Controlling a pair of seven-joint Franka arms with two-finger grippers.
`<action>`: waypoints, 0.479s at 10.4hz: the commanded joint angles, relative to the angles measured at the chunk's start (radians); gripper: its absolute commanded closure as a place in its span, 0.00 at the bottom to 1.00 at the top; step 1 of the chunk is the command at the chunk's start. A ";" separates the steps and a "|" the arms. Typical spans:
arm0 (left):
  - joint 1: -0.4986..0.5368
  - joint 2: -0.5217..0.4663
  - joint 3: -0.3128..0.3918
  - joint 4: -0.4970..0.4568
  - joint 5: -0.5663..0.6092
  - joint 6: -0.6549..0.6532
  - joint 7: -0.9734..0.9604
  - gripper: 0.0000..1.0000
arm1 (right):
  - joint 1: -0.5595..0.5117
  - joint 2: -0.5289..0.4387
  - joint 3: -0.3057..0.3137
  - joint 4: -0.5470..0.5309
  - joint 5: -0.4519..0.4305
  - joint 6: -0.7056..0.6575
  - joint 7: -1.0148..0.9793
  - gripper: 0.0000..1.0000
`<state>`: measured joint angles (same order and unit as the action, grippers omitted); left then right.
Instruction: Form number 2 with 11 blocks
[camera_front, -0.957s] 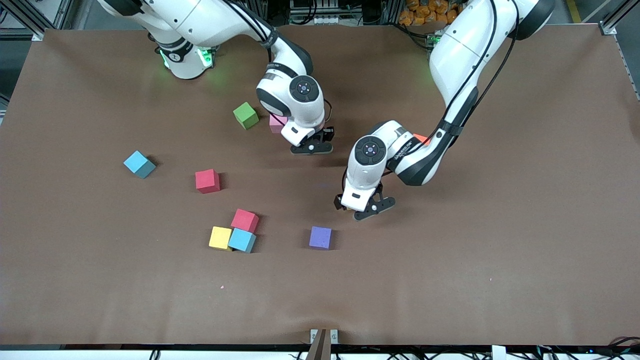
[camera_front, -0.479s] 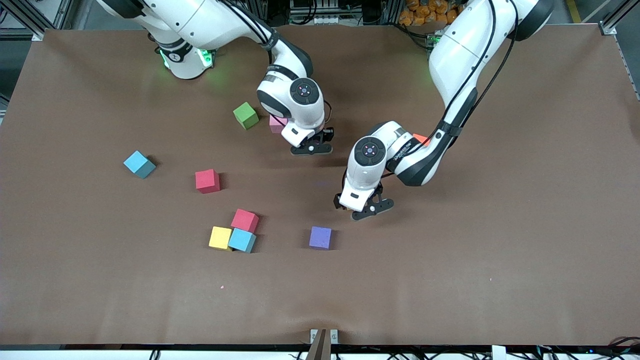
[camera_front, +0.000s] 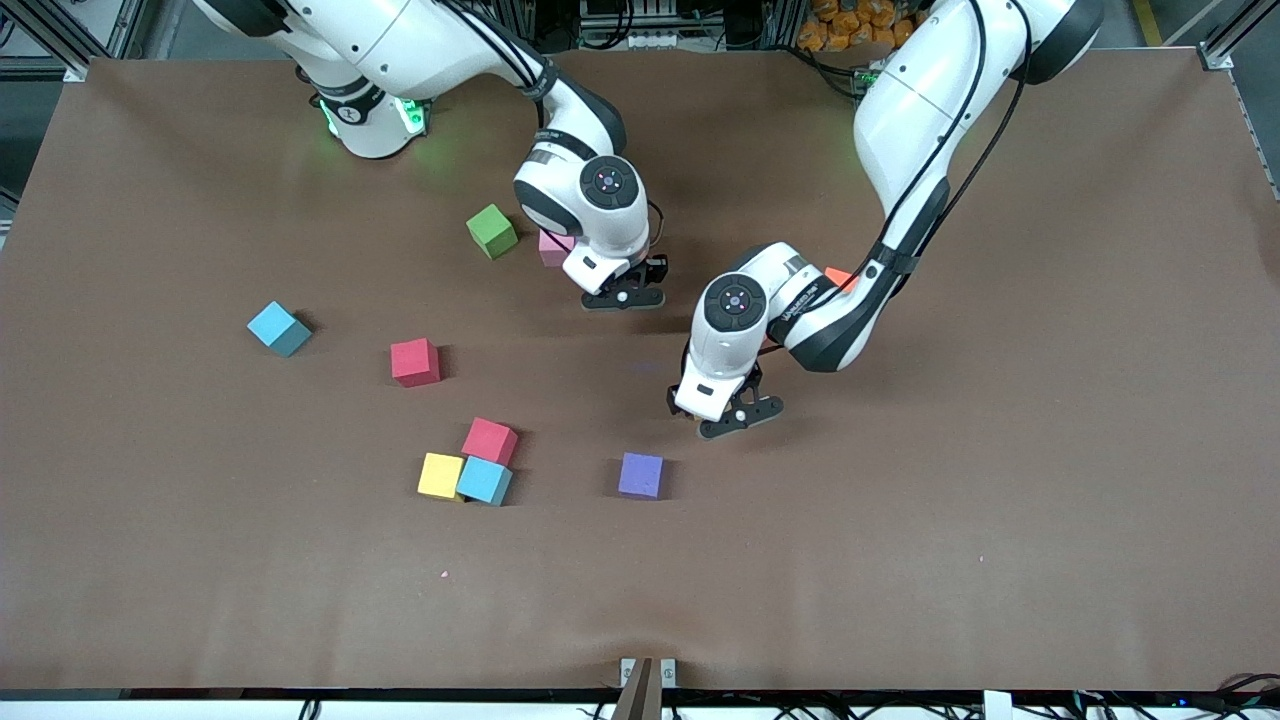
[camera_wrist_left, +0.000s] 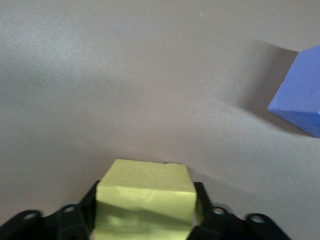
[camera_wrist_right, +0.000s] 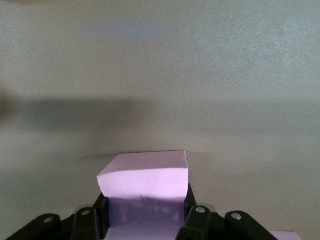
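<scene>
Yellow block (camera_wrist_left: 145, 200) clenched in left claw (camera_front: 722, 418); right claw (camera_wrist_right: 145, 215) apparently grasps pink block (camera_wrist_right: 146, 185).

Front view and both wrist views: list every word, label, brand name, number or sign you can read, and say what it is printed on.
No text can be read.
left arm: dark lettering on its forearm, too small to read.
right arm: a dark band near its wrist, lettering illegible.
blocks, e.g. the purple one: plain faces, no markings.

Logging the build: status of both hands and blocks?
Left hand shut on yellow block, beside purple block. Right hand shut on pink block. No digit formed yet.
</scene>
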<state>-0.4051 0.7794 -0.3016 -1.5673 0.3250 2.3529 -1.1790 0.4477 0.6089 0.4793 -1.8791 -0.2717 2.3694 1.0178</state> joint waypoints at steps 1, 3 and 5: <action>-0.004 0.005 -0.002 0.021 0.014 -0.030 0.007 0.65 | -0.007 0.003 0.007 0.002 0.003 -0.012 0.013 0.00; -0.003 -0.005 -0.010 0.024 0.014 -0.052 0.012 0.65 | -0.011 -0.035 0.007 0.000 0.006 -0.015 0.012 0.00; -0.003 -0.011 -0.022 0.024 0.014 -0.053 0.021 0.65 | -0.015 -0.111 0.009 -0.015 0.008 -0.071 0.008 0.00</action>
<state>-0.4058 0.7789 -0.3154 -1.5527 0.3250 2.3268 -1.1737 0.4445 0.5817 0.4793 -1.8689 -0.2717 2.3478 1.0180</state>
